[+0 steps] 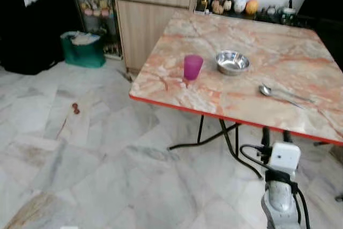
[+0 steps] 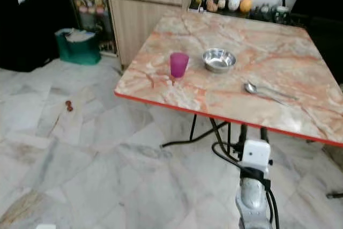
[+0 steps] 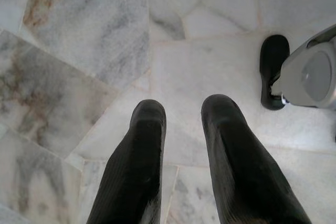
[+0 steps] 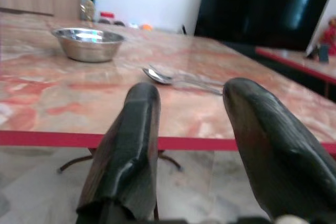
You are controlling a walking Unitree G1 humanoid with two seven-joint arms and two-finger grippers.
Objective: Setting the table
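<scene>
On the marble-top table (image 1: pixel 278 46) sit steel bowl (image 1: pixel 232 61), pink cup (image 1: pixel 192 67) just left of it and spoons (image 1: pixel 283 95) toward the right, right gripper (image 4: pixel 191 95) spread empty at the near edge, left gripper (image 3: pixel 182 116) parted over floor.

A magenta cup (image 1: pixel 193 66), silver bowl (image 1: pixel 232 61) and spoons (image 1: pixel 284 95) on red-edged pink-marbled table (image 1: pixel 268 41).

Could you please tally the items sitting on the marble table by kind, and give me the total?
Pink cup: 1
Steel bowl: 1
Spoon: 2
Total on the marble table: 4
</scene>
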